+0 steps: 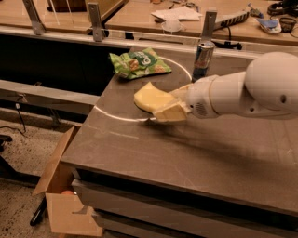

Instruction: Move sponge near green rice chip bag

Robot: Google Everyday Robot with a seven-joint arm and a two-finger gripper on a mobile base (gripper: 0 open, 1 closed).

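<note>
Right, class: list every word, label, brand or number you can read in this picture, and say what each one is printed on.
No text here can be read for certain.
Green rice chip bag: white lettering, too blurred to read.
Drink can: markings, too blurred to read.
Sponge, held by the gripper over the middle of the table: no text.
Papers at the back: nothing legible.

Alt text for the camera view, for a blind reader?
The end effector grips a pale yellow sponge over a dark table, short of the green rice chip bag at its far edge. A drink can stands apart from the bag.
</note>
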